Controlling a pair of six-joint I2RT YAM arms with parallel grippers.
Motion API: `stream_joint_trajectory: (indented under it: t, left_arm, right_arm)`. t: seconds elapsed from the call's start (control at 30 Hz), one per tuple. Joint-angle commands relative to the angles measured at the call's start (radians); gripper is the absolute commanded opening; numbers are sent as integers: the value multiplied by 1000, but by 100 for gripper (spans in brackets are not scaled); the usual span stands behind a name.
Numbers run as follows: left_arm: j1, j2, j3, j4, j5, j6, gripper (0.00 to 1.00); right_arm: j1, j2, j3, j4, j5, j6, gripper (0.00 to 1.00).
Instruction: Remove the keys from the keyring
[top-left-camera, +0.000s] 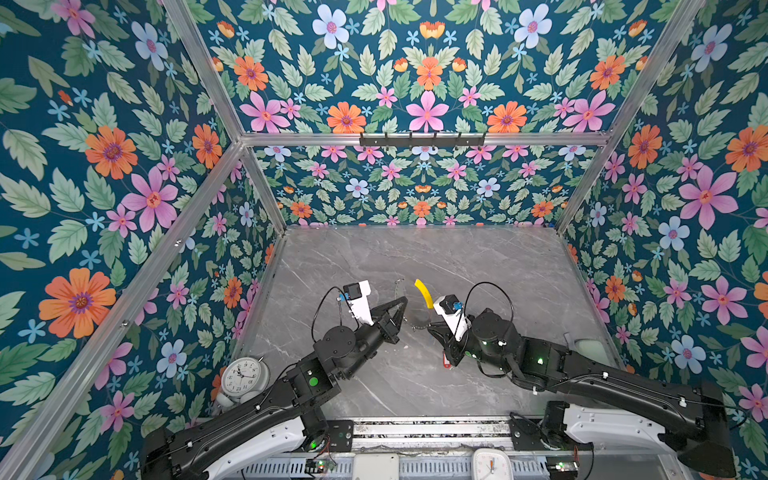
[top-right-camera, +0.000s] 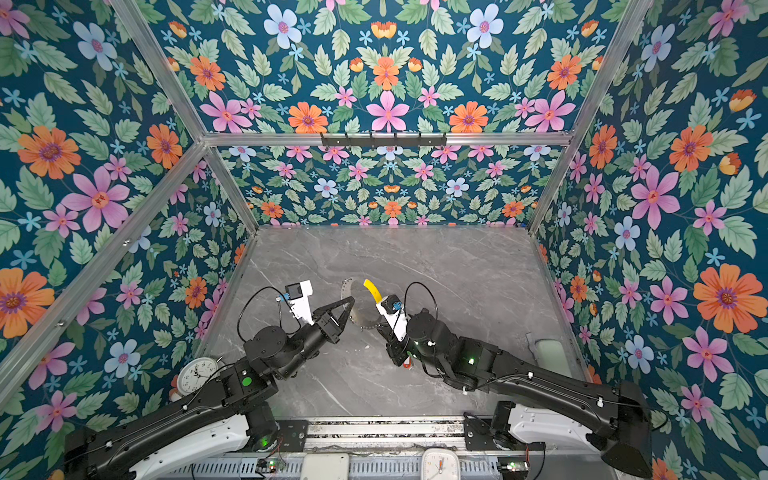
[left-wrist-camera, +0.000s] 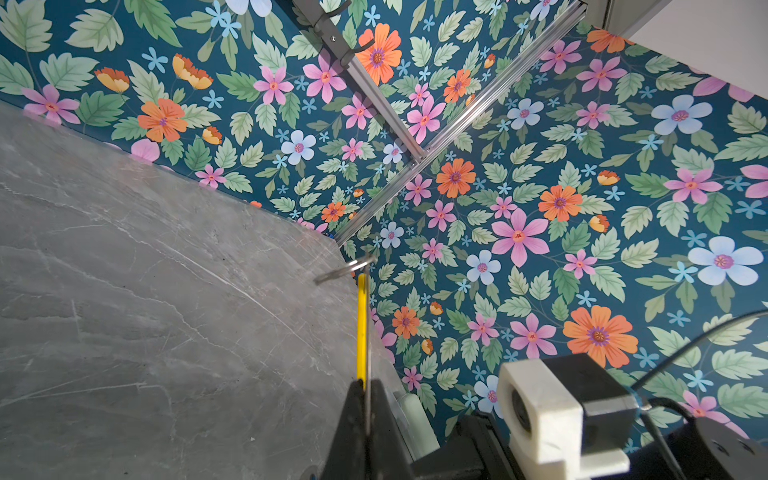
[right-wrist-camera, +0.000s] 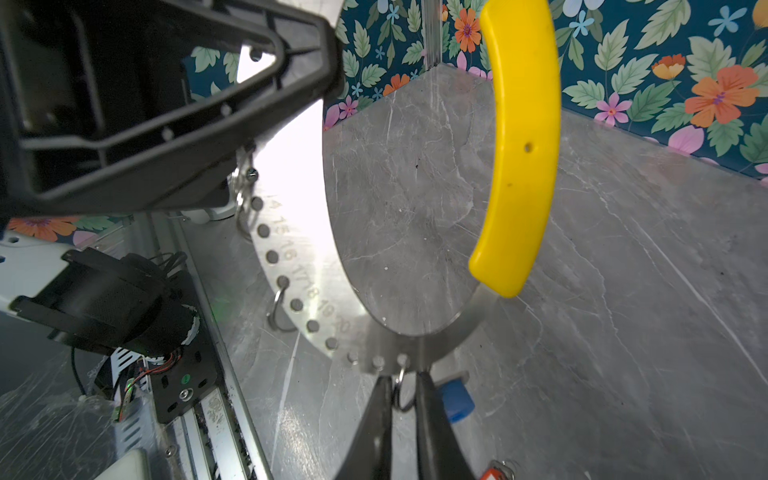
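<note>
Steel keyring (right-wrist-camera: 286, 249) upright, left hand (left-wrist-camera: 365, 384) clamping rim, right hand (right-wrist-camera: 404, 380) pinching loop of blue key (right-wrist-camera: 457, 401), tabletop (right-wrist-camera: 623, 291) open

Stamped numbers are running along the flat metal band of the keyring (right-wrist-camera: 299, 259), each sitting beside a small punched hole. In the right wrist view 14, 15, 16, 17, 18, 19 and 20 are showing, and the band beyond 14 is washing out in glare. In both top views the round clock (top-left-camera: 243, 376) and the square clock (top-left-camera: 491, 464) are showing dial numerals too small to read.
</note>
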Motion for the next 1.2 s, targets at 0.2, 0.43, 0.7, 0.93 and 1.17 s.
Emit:
stream_joint_trajectory:
  t: [0.2,0.43,0.7,0.93,1.17]
  left_arm:
    - [0,1,-3,47,12,-9,0]
    - [-1,3,-3,47,14,-15,0]
    - [0,9,-11,27,9,-43,0]
    - [0,-3,-28,24,15,-54,7]
    - [0,0,-37,12,39,-63,21]
  right_arm:
    - [1,-13,-5,13,7,-9,0]
    - [1,-35,-21,23,-15,-22,0]
    - [1,-90,-47,56,-42,-56,0]
    - [1,-119,-56,78,-49,-63,0]
    - [-25,-141,-52,94,-90,-62,0]
